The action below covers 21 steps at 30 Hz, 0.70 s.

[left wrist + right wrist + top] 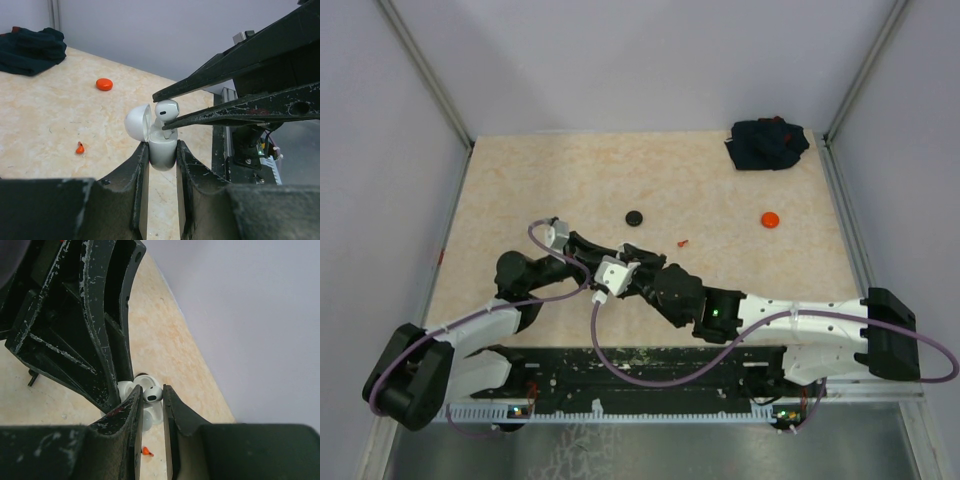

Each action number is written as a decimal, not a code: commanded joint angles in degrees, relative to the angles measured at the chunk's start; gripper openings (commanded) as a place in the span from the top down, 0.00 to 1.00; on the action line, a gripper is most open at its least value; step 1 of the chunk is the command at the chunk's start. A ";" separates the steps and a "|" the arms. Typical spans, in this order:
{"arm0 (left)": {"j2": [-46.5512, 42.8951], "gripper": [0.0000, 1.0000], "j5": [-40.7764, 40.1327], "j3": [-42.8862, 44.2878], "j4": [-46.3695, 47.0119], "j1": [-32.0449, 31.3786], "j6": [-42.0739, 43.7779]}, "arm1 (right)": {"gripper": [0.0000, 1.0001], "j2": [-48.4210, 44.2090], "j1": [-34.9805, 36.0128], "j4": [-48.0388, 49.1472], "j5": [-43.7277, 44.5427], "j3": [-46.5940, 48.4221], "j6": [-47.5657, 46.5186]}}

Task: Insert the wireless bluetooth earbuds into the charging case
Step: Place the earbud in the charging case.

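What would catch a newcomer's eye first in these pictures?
Left of centre, the left gripper clamps an open white charging case, while the right gripper pinches a white earbud at its mouth. Farther out, a red piece lies loose on the table, with a dark cloth in the far right corner.

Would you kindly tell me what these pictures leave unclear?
Top view: case and white earbud hidden beneath left gripper and right gripper.
Left wrist view: earbud's stem partly hidden behind right gripper's lower finger; seating unclear.
Right wrist view: case mostly behind fingers.
Top view: red piece too small.
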 commanded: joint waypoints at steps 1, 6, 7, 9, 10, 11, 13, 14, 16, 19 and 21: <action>0.09 1.00 -2.19 1.25 1.78 -0.29 -1.06 | 0.80 -1.37 1.03 -2.31 -3.70 1.84 4.06; 0.10 1.00 -2.01 0.99 2.39 -0.29 -0.93 | 0.75 -0.01 1.05 -4.10 -2.87 3.75 7.19; -0.02 1.00 -1.84 0.82 2.80 -0.29 -0.88 | 0.75 0.23 1.03 -4.13 -2.57 4.01 7.68; -0.38 1.00 -1.73 0.53 3.25 -0.34 -0.30 | 0.74 0.76 0.98 -4.95 -2.03 4.94 9.34; -0.74 1.00 -1.89 0.35 3.08 -0.35 0.20 | 0.73 0.97 0.95 -5.49 -1.96 5.35 10.07; -0.89 1.00 -1.94 0.24 2.84 -0.34 0.59 | 0.72 1.08 0.95 -5.89 -1.85 5.84 10.75; -1.03 1.00 -1.95 0.02 2.49 -0.37 1.11 | 0.70 1.15 1.02 -6.74 -1.83 6.83 12.23; -0.99 1.00 -1.95 -0.06 2.55 -0.39 1.27 | 0.69 1.11 0.90 -7.31 -2.01 7.31 12.73; -0.69 1.00 -1.89 -0.16 2.70 -0.38 1.42 | 0.66 0.95 0.77 -8.36 -2.29 8.07 13.78; -0.08 1.00 -1.79 -0.50 3.29 -0.43 1.49 | 0.64 0.33 0.28 -10.35 -2.81 9.25 15.61; 0.49 1.00 -1.86 -0.82 3.48 -0.38 1.71 | 0.60 -0.36 -0.07 -11.29 -3.36 9.88 16.75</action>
